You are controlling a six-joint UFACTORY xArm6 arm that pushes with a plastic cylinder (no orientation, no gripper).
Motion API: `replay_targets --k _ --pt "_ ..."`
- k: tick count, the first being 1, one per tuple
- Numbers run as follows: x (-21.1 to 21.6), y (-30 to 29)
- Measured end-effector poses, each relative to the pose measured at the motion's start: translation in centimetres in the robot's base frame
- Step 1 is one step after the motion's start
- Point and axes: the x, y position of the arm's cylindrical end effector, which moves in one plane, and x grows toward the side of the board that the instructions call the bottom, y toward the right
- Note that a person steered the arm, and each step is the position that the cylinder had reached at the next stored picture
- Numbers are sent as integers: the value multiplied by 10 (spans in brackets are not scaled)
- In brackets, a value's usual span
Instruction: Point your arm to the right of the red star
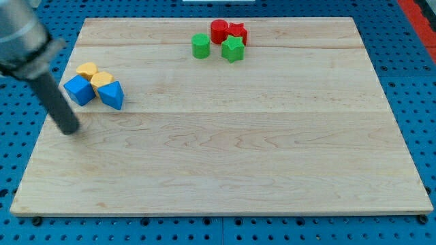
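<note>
Eight blocks share the tabletop (225, 163); my tip (70, 129) sits below-left of the blue cube (79, 90), far left of the red star (237, 31); no fingers, just a rod

Red star (238, 32) — near the view's top, flat, touching neighbouring blocks.

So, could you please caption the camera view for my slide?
My tip rests at the board's left, below the blue and yellow blocks, far from the red star at the view's top.
</note>
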Motion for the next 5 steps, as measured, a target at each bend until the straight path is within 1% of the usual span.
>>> replay_targets --k 1,2,3,4,5 --pt "23 96" --pt "-21 203" --pt "-138 243" --pt "-219 288" --pt "-242 256"
